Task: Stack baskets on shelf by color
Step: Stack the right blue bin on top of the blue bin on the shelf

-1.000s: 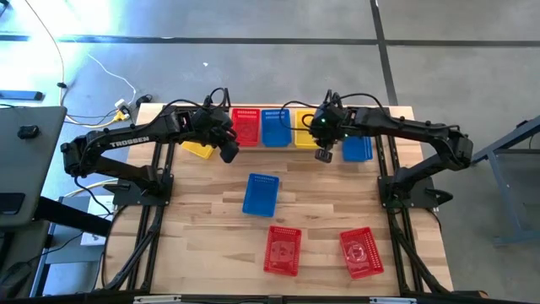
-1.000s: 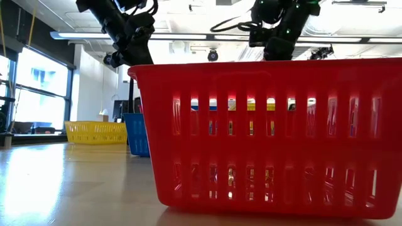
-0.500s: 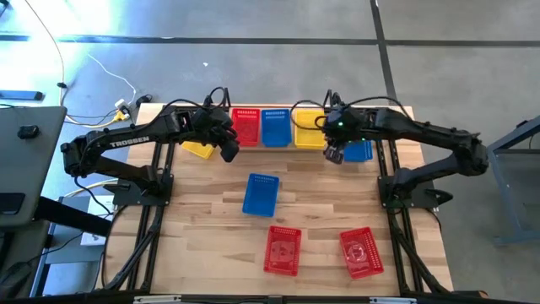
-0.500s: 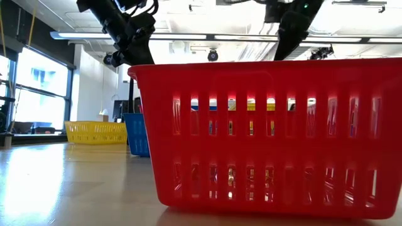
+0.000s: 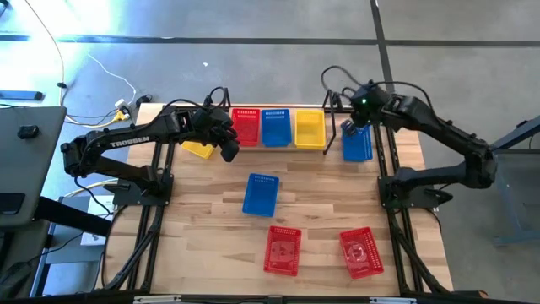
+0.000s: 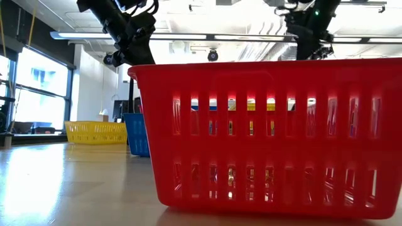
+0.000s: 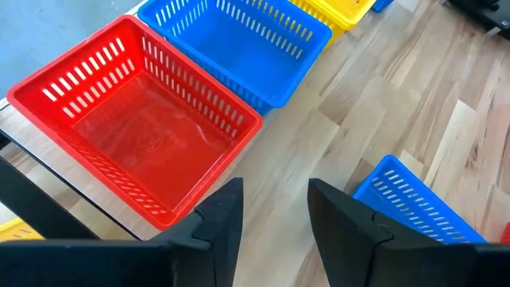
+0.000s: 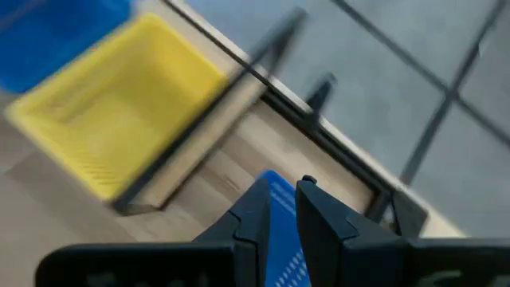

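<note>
My left tool (image 7: 275,211) empty, fingers apart, above bare worktop (image 7: 382,104) beside red basket (image 7: 135,135).

The left arm reaches from nine o'clock toward the worktop's twelve o'clock edge, its left gripper (image 5: 229,152) angled down with fingers (image 7: 221,221) parted and nothing between them. The right arm arcs in from three o'clock, its right gripper (image 5: 353,131) near the one o'clock corner, fingers (image 8: 253,215) almost together, holding nothing.
</note>
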Available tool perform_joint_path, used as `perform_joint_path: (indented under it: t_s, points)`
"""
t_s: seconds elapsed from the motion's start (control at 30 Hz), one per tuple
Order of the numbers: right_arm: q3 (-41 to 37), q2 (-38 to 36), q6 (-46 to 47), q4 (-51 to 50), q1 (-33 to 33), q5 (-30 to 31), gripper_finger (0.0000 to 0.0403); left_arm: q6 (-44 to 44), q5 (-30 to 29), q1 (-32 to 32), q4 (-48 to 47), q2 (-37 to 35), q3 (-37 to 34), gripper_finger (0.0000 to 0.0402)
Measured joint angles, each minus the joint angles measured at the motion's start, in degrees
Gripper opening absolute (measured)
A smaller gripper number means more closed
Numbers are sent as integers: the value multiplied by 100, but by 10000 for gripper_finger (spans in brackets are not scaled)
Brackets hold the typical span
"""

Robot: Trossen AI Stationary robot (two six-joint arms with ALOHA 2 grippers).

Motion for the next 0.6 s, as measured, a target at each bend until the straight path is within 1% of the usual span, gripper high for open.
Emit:
perform_joint_path:
  t_s: [0.1, 0.3, 0.4, 0.6]
  points:
    - [-4, 0, 229, -199, -572, -222, 48, 51, 0, 0, 1, 0, 0, 131]
    - [-4, 37, 515, -366, -1686, -1065, 48, 149, 0, 0, 2, 0, 0, 131]
    - [-6, 147, 608, -475, -2144, -1375, 48, 149, 0, 0, 2, 0, 0, 131]
    - [-6, 485, 832, -461, -2315, -1879, 48, 149, 2, -1, 10, 2, 0, 131]
